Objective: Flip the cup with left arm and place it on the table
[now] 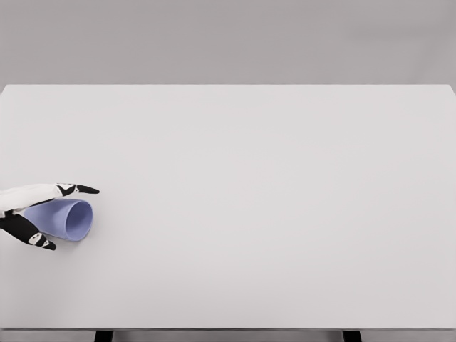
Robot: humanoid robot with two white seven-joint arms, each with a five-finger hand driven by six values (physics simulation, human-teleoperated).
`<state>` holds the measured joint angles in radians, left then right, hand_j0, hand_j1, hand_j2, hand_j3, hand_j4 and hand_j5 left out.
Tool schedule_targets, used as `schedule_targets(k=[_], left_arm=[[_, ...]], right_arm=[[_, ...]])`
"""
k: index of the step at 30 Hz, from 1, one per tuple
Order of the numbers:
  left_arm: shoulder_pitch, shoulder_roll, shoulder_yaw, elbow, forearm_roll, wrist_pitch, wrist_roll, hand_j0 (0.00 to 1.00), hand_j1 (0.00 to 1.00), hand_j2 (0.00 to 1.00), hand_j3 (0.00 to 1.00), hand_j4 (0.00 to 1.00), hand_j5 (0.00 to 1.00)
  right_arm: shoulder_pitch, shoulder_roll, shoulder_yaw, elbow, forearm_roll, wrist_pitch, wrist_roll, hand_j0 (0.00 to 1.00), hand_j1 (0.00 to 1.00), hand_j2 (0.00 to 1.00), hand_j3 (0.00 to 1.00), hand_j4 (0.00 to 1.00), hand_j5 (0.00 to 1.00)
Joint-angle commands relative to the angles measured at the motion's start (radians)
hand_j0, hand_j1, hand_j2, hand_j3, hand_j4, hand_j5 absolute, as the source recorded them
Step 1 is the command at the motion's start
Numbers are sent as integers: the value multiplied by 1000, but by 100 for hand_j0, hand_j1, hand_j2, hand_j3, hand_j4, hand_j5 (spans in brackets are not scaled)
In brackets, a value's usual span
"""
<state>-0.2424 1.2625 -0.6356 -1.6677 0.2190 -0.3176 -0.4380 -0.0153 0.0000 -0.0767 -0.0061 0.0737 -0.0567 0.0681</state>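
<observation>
From my remote seat I see the left hand (pixel 39 217) at the left edge of the plain white worktop (pixel 271 199), its fingers (pixel 75 189) set above and below the pale lilac plastic cup (pixel 65 219), which lies on its side with its mouth facing right. I judge this the grasp step; whether the grip is firm I cannot tell. Next I need a lift, a wrist turn and an upright set-down.

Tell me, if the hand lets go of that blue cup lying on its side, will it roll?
Probably: the cup is round and lies on its side on the flat table. It tapers, so it would likely curve rather than run straight. The left hand brackets it with fingers above and below, which should hold it.
</observation>
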Motion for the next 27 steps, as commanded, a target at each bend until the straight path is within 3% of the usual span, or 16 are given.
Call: schedule_targets(k=[1,19,27], left_arm=[[0,-6,0,3,3,3,1,100,100,100,100,100,100],[0,-18,-3,2,-35,5,1,100,100,100,100,100,100],[0,-32,-13,3,-70,8,1,86,86,86,86,86,86]], right_arm=[[0,0,0,0,0,0,1,100,100,100,100,100,100],[0,0,0,0,0,0,-1,100,100,100,100,100,100],[0,0,0,0,0,0,-1,100,100,100,100,100,100]])
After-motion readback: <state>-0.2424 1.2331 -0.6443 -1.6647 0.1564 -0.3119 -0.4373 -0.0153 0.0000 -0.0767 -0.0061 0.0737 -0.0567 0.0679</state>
